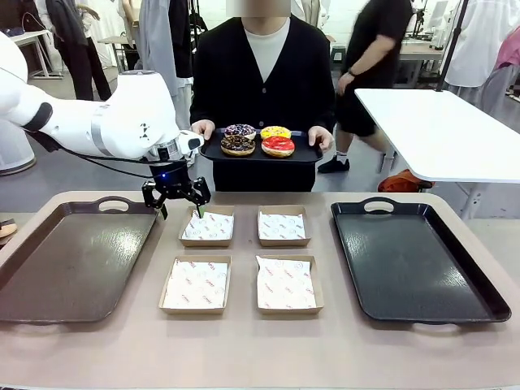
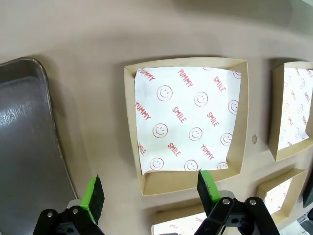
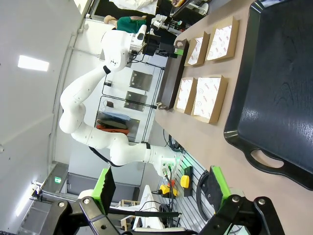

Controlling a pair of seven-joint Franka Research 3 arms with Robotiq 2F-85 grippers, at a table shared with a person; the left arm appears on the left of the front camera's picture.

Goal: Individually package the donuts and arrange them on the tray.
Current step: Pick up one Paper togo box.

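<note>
Across the table a person holds a small black serving tray (image 1: 305,156) carrying the donuts: sprinkled (image 1: 240,130), yellow (image 1: 275,132), dark chocolate (image 1: 237,145) and red (image 1: 278,146). My left gripper (image 1: 176,198) hangs open just above the table, beside the far-left paper-lined box (image 1: 207,227). In the left wrist view that box (image 2: 188,122) lies beyond the open left gripper (image 2: 151,193), with nothing between its green fingertips (image 2: 93,197). My right gripper (image 3: 161,185) stands open and empty, off the end of the black tray (image 3: 274,73).
Four paper-lined cardboard boxes sit in a square mid-table, the near pair being one box (image 1: 197,283) and its neighbour (image 1: 288,283). A brown tray (image 1: 73,260) lies at the left and a black tray (image 1: 406,260) at the right. People stand farther back.
</note>
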